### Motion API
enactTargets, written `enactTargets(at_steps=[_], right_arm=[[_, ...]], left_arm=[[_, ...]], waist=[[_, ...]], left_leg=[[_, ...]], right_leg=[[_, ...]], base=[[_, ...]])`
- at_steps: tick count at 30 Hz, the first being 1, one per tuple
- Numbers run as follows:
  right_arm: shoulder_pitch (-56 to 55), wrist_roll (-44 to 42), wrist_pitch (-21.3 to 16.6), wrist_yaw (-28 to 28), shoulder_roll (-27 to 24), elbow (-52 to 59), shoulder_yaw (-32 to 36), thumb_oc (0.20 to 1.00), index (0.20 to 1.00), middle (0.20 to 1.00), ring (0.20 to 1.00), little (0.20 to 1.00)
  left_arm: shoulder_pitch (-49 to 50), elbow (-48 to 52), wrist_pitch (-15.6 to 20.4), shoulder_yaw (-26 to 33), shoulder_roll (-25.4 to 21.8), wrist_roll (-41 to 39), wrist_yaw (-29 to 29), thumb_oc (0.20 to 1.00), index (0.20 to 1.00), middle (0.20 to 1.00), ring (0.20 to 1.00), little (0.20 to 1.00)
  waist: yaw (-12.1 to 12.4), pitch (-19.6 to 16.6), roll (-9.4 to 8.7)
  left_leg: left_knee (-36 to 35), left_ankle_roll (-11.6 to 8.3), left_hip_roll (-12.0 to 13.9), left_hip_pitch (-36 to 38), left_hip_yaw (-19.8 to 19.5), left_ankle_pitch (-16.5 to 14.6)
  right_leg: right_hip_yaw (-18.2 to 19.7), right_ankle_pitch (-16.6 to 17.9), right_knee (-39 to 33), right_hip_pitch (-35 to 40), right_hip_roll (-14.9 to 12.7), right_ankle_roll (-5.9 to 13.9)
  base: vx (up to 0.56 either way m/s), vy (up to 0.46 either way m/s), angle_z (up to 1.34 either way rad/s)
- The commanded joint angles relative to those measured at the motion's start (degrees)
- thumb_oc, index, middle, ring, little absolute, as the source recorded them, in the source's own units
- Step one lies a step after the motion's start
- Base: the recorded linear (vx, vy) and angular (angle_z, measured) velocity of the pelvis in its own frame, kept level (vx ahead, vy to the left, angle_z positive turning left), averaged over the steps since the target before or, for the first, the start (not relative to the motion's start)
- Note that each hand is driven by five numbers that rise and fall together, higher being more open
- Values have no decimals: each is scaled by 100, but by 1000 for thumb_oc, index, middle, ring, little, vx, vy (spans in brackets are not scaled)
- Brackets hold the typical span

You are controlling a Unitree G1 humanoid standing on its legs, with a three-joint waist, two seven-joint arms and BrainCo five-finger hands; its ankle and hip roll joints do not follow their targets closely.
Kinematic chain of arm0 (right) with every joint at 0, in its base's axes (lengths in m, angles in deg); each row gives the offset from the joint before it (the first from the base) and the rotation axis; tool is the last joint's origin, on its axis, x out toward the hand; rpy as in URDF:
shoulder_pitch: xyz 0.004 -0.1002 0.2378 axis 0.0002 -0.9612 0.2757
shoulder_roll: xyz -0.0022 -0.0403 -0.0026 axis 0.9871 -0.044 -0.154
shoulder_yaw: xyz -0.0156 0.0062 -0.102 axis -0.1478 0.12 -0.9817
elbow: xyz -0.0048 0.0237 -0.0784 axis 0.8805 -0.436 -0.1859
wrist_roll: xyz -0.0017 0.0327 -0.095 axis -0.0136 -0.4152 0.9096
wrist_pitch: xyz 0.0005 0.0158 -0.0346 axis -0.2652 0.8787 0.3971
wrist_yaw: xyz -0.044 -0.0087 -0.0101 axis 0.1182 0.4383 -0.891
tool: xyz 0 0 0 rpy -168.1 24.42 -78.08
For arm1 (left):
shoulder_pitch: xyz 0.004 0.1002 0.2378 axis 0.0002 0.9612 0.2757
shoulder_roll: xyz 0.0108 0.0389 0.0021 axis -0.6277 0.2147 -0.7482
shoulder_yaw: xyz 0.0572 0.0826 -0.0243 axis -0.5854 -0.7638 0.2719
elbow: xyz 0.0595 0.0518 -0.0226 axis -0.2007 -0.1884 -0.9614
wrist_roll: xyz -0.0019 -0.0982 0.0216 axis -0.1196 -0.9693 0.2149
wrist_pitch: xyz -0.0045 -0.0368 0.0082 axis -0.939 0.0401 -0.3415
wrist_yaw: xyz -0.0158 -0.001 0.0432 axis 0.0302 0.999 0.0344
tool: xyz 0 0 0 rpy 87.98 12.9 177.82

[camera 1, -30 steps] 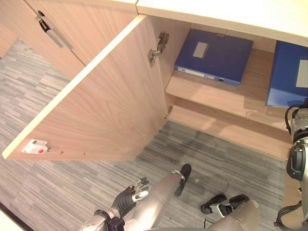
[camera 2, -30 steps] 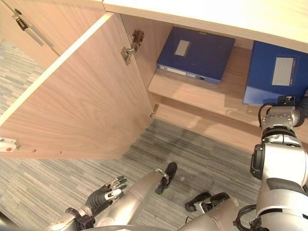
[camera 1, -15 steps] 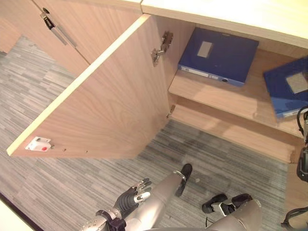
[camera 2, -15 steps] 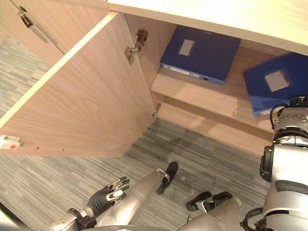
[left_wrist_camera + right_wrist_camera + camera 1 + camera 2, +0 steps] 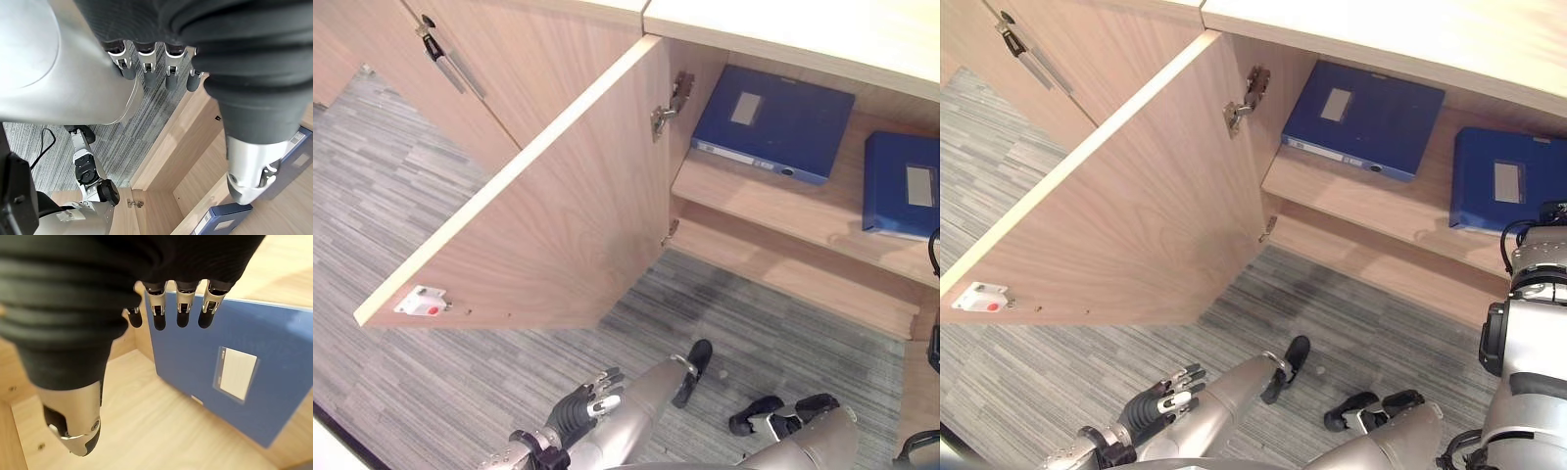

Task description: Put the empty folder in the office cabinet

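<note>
You are looking at a pale wood-grain laminate office cabinet (image 5: 783, 201) with its flat door (image 5: 558, 215) swung open over grey striped carpet (image 5: 391, 196). On the smooth shelf, a dark blue rectangular box folder with a pale label (image 5: 771, 119) lies flat at the 1 to 2 o'clock position. The second blue folder of the same make (image 5: 903, 184), the task item, lies flat at about 2 o'clock, close beside the first.

Your right wrist view shows what the head views cannot: the right hand (image 5: 73, 357) hovers above that second folder (image 5: 234, 377), fingers (image 5: 180, 308) straight and relaxed, thumb apart, holding nothing. It also shows the folder's matte cover and white label panel resting on the shelf board.

Your left wrist view shows the left hand (image 5: 244, 127) likewise with relaxed, straight fingers, empty. In the head views this hand (image 5: 1160, 403) hangs low at 7 o'clock over the carpet.

Against the frame one second back, the second folder then stood upright at the shelf's right end; half a second ago it was tilted mid-fall. It now rests flat. The whole picture has also shifted rightward, which is camera movement. A metal hinge (image 5: 668, 106) and a white latch plate (image 5: 421, 301) mark the door.
</note>
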Motion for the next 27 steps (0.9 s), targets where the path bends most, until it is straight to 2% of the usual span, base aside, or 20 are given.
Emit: enactTargets(at_steps=[1,3,7,8,9,10,11,14,15,17,21,25,27], right_arm=[[94,1137,417,294,-321,-74,-547,1000,1000,1000,1000,1000],[158,1477,573,353,-356,-153,-728,1000,1000,1000,1000,1000],[341,3077,1179,802,-550,-436,-1598,1000,1000,1000,1000,1000],[375,3105,1188,820,-558,-459,-1618,1000,1000,1000,1000,1000],[466,3647,1256,871,-658,-518,-1923,1000,1000,1000,1000,1000],[540,3685,1260,890,-657,-558,-1977,1000,1000,1000,1000,1000],[634,4180,1272,922,-753,-633,-2231,1000,1000,1000,1000,1000],[819,4276,1079,670,-805,-462,-2414,1000,1000,1000,1000,1000],[870,4739,919,443,-747,-225,-2678,1000,1000,1000,1000,1000],[865,4864,866,336,-615,-38,-2783,1000,1000,1000,1000,1000],[451,5131,580,-221,66,1149,-2610,1000,1000,1000,1000,1000],[265,5221,501,-392,309,1575,-2504,1000,1000,1000,1000,1000],[-98,5324,482,-464,659,2006,-2373,1000,1000,1000,1000,1000]], left_arm=[[653,214,-10,209,-69,75,-257,1000,1000,1000,1000,1000],[679,212,-6,241,-71,84,-298,1000,1000,1000,1000,1000],[770,207,-5,385,-151,185,-428,1000,1000,1000,1000,1000],[773,211,-5,386,-142,188,-432,1000,1000,1000,1000,1000],[811,233,19,424,-200,245,-484,1000,1000,1000,1000,1000],[820,238,20,430,-175,249,-491,1000,1000,1000,1000,1000],[856,242,32,456,-183,279,-522,1000,1000,1000,1000,1000],[924,290,95,507,-80,165,-472,1000,1000,1000,1000,1000],[1005,362,160,597,-20,192,-383,1000,1000,1000,1000,1000],[1024,390,183,633,44,225,-356,1000,1000,1000,1000,1000],[1025,418,353,831,401,191,-139,1000,1000,1000,1000,1000],[1022,392,435,980,539,107,-40,1000,1000,1000,1000,1000],[997,330,508,1110,621,12,42,1000,1000,1000,1000,1000]], waist=[[163,1,-238],[152,15,-248],[161,55,-327],[149,57,-326],[152,69,-377],[128,70,-364],[134,74,-393],[76,80,-413],[31,85,-453],[-26,97,-460],[-298,118,-506],[-391,94,-535],[-478,21,-607]], left_leg=[[273,-373,513,576,-295,-1562],[268,-367,506,579,-282,-1548],[210,-352,523,641,-296,-1539],[204,-349,516,635,-291,-1524],[200,-347,518,640,-292,-1522],[194,-349,514,637,-293,-1515],[176,-349,518,654,-292,-1511],[124,-343,517,704,-309,-1500],[113,-344,517,756,-283,-1516],[101,-340,518,767,-248,-1508],[71,-360,570,795,-120,-1536],[-30,-382,619,874,-98,-1522],[-284,-426,690,1097,-88,-1469]], right_leg=[[301,-649,224,-675,-40,177],[311,-655,241,-694,-53,143],[390,-646,271,-765,-38,112],[377,-656,269,-769,-54,80],[378,-645,273,-782,-56,70],[377,-653,274,-787,-63,60],[392,-637,271,-798,-61,63],[410,-641,293,-819,-59,51],[460,-602,291,-819,-28,87],[467,-592,277,-826,-16,58],[437,-517,183,-734,79,55],[349,-450,115,-608,141,73],[217,-230,-110,-348,299,179]], base=[[4,22,-4],[-7,10,-8],[-7,-1,-12],[-7,-3,11],[-9,-4,22],[1,5,21],[0,0,0],[4,18,-5],[14,40,-1],[-3,22,-18],[-20,15,-5],[-14,-8,-43],[-9,-50,-16]])
